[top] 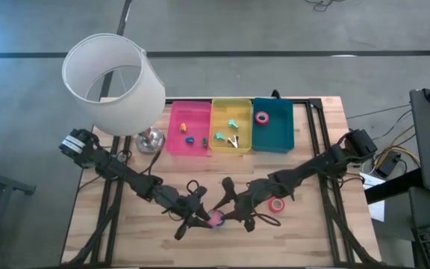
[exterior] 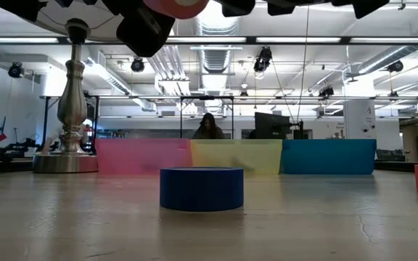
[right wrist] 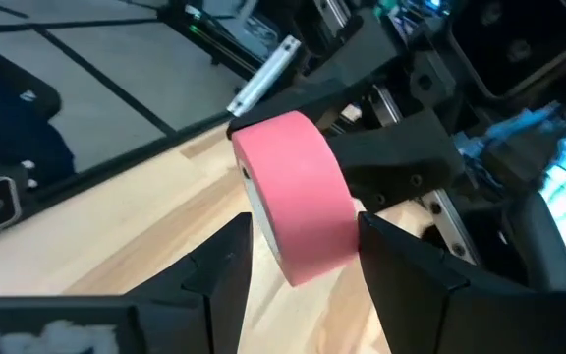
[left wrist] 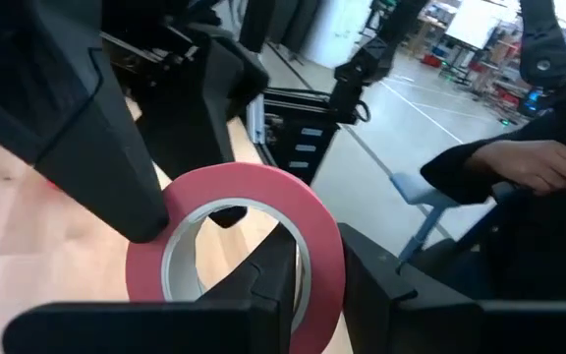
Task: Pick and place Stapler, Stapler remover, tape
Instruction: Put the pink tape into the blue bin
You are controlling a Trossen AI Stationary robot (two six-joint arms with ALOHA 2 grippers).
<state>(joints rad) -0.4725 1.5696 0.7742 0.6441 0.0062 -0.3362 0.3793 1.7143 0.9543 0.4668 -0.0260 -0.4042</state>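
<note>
You see both arms meeting over the near middle of the wooden table, where the left gripper pinches the wall of a pink tape roll, one finger through its core. The right gripper straddles that roll with fingers part open. A blue roll sits beneath; a red roll lies right. Pink, yellow and teal bins line the far edge beside a lamp. A workshop with ceiling strip lights fills the room beyond.
</note>
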